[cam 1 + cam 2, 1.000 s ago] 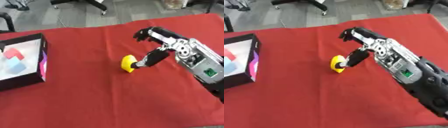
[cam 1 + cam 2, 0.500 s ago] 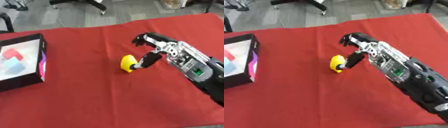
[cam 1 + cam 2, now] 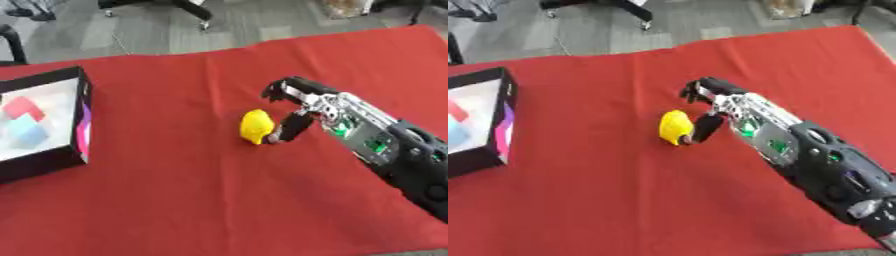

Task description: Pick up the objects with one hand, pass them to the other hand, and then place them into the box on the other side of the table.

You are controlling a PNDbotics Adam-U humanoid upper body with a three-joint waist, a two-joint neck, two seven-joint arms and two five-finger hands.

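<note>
So the right hand (image 3: 302, 107) is reaching in from the right side and sits right up against the yellow object (image 3: 255, 126), which lies on the red tablecloth (image 3: 175, 190) roughly mid-table. The thumb is down beside the object's right edge, touching it or nearly so, and the fingers are curled above and behind it. Nothing is actually gripped as far as I can see; the object looks like it's resting on the cloth, not lifted. The hand is part-closed, more of a claw shape poised around the piece than a real hold.

The black box (image 3: 44, 125) is over at the left edge, well apart from the yellow piece, and it already has a red block (image 3: 24, 107) and a pale blue block (image 3: 26, 132) lying inside. So I'd guess 2 items are done and this is at least number 3.

Left for this one: the grab, the lift, the handover, then the drop into the box. The left hand isn't in either view.
</note>
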